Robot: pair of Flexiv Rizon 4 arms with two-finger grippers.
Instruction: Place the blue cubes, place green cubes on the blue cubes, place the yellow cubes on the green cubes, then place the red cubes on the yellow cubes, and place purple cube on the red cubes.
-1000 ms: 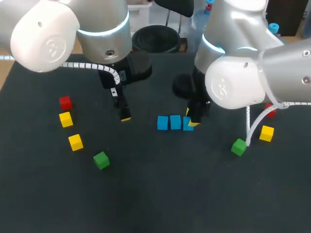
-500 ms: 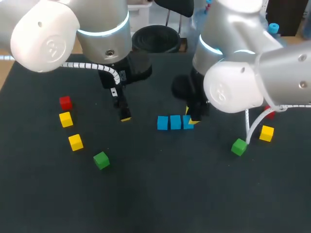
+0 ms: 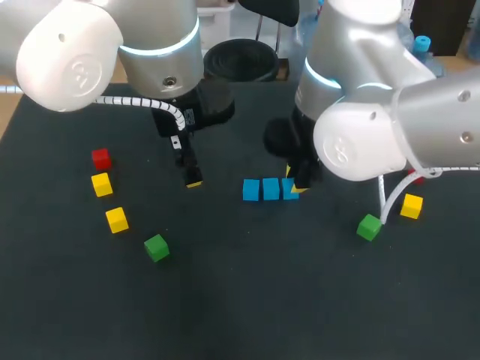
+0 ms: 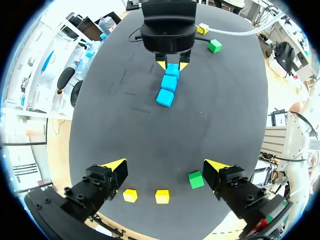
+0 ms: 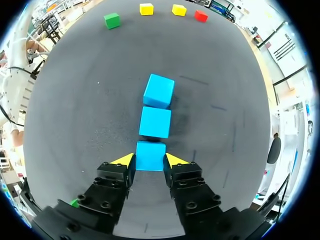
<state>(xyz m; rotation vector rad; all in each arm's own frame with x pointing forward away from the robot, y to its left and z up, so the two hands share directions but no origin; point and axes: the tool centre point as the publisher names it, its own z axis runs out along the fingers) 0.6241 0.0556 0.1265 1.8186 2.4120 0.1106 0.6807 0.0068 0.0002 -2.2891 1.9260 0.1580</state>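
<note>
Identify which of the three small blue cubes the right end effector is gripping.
The small blue cube at the row's near end, clamped by the right end effector; the middle blue cube and far blue cube lie ahead of it, ungripped.

Head view: the third blue cube [image 3: 287,190] is half hidden by the right gripper [image 3: 298,187], which itself sits mostly under the right arm [image 3: 360,142]. Far right, the red cube [image 3: 418,178] shows only a sliver behind that arm. The left gripper [image 3: 194,182] shows one yellow tip; the rest is under its wrist. Right wrist view: the green cube [image 5: 74,202] is just a sliver beside the gripper body. Left wrist view: the yellow cube [image 4: 202,28] is partly behind the cable [image 4: 235,33].
</note>
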